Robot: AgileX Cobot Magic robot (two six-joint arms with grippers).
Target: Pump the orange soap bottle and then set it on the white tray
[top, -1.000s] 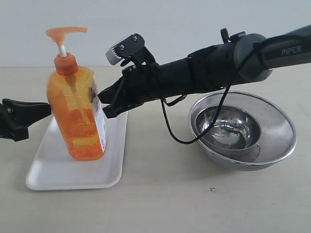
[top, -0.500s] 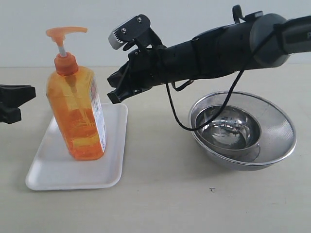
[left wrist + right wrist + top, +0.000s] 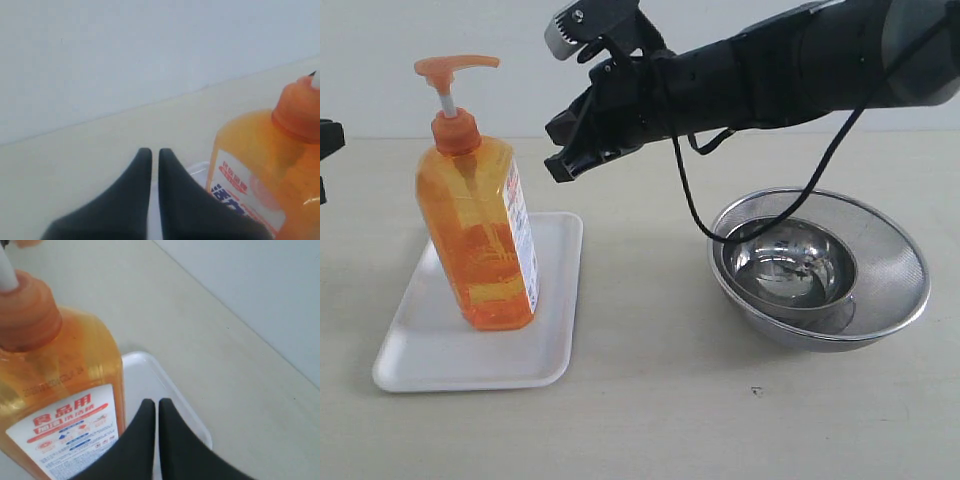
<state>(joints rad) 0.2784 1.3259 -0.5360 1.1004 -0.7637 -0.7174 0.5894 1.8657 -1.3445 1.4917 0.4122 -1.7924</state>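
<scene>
The orange soap bottle (image 3: 480, 240) stands upright on the white tray (image 3: 420, 350), pump head up, with nothing holding it. My right gripper (image 3: 558, 170) hovers above and to the right of the bottle, clear of it, with its black fingers shut on nothing. In the right wrist view the shut gripper (image 3: 151, 401) points down past the bottle's label (image 3: 65, 427) toward the tray's rim (image 3: 167, 385). My left gripper (image 3: 151, 151) is also shut and empty, with the bottle (image 3: 260, 165) off to one side. Only a black scrap of the left arm (image 3: 328, 140) shows at the exterior view's left edge.
Two nested steel bowls (image 3: 890, 270) sit on the table to the right of the tray. A black cable (image 3: 680, 200) hangs from the right arm down to the bowls' rim. The beige tabletop (image 3: 650, 400) runs back to a pale wall.
The right gripper has risen up and away from the bottle's side. The left gripper has drawn back to the left, almost out of the exterior view. The bottle has stayed put on the tray.
</scene>
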